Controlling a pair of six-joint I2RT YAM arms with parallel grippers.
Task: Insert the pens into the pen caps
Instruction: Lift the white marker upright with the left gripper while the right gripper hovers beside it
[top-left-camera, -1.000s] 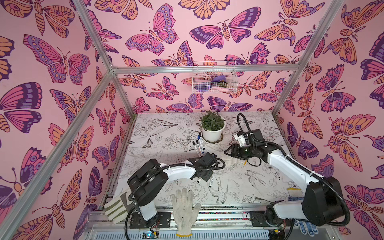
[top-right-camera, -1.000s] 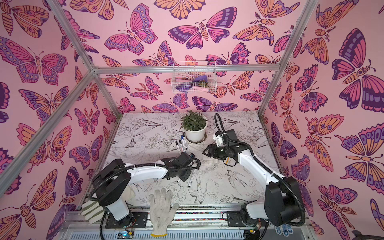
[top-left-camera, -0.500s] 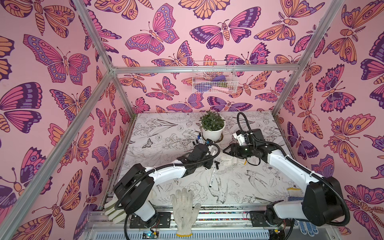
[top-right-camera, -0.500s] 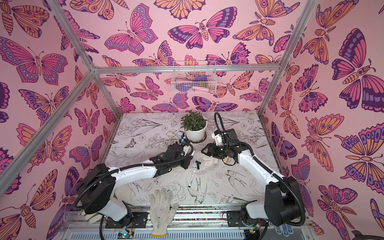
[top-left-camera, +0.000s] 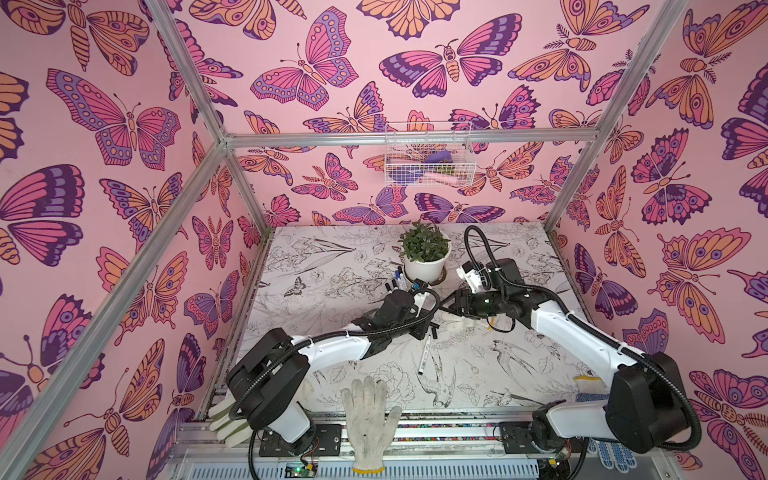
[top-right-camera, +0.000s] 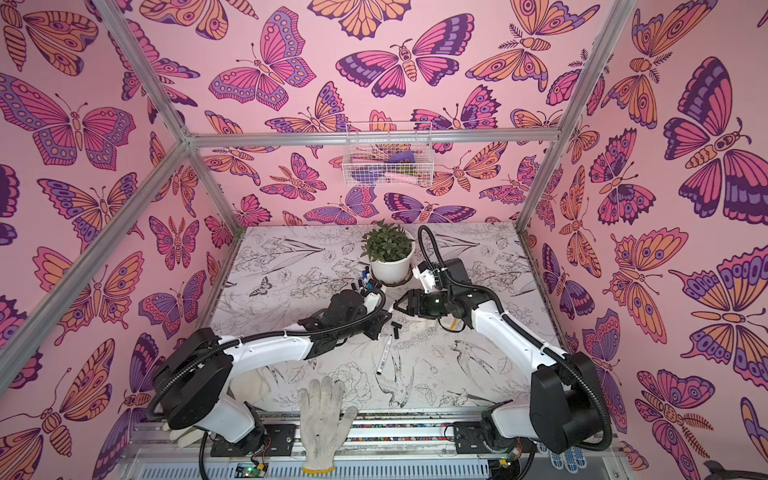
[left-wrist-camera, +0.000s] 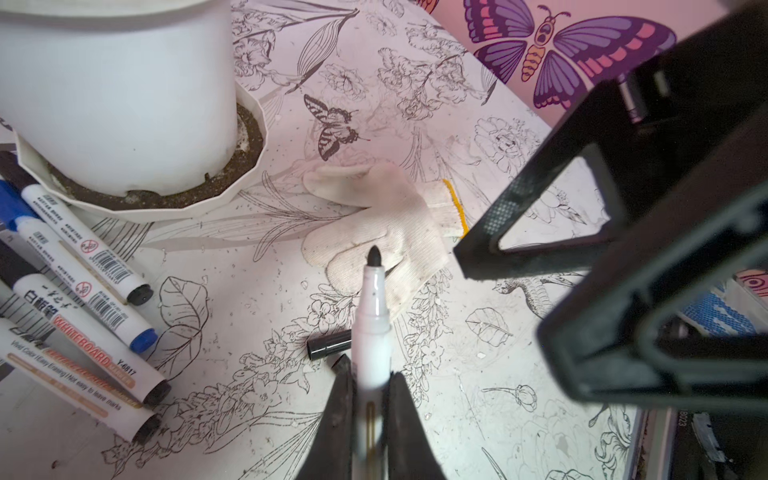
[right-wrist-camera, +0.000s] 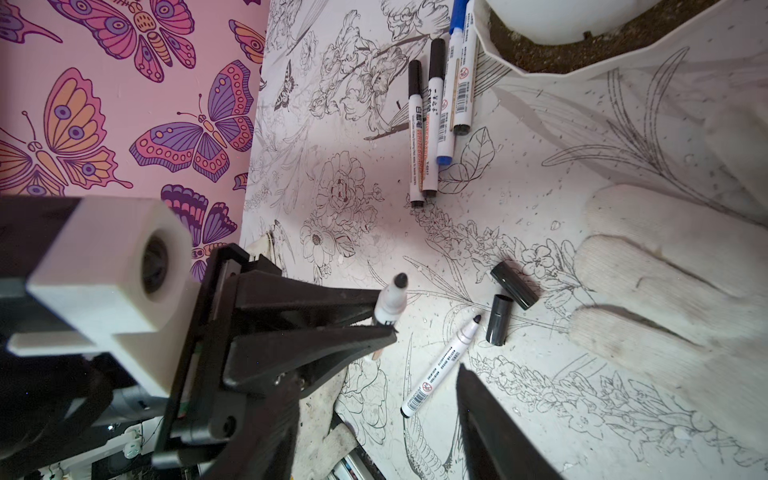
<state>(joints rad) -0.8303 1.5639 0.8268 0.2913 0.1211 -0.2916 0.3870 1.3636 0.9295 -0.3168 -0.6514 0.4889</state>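
Observation:
My left gripper (left-wrist-camera: 370, 374) (right-wrist-camera: 386, 313) (top-left-camera: 417, 330) is shut on an uncapped white pen (left-wrist-camera: 374, 324) whose black tip (right-wrist-camera: 401, 280) points toward my right gripper. The right gripper (right-wrist-camera: 376, 378) (left-wrist-camera: 503, 299) (top-left-camera: 446, 305) stands open and empty just across from it, over a white glove. Two black pen caps (right-wrist-camera: 513, 291) (right-wrist-camera: 498, 320) lie loose on the table, one of them showing in the left wrist view (left-wrist-camera: 328, 345). Next to them lies another uncapped pen (right-wrist-camera: 440, 365) (top-left-camera: 424, 353) (top-right-camera: 385, 353). Several capped pens (right-wrist-camera: 436, 116) (left-wrist-camera: 83, 266) (top-left-camera: 397, 282) lie side by side by the pot.
A white plant pot (top-left-camera: 426, 262) on a saucer stands at the back middle. One knitted glove (left-wrist-camera: 374, 216) (right-wrist-camera: 665, 291) lies under the right gripper. Another glove (top-left-camera: 368, 415) hangs over the front edge. A wire basket (top-left-camera: 428, 158) hangs on the back wall.
The left arm reached back toward the pot and then stayed about there, still shut on the pen. The right arm has stayed nearly still.

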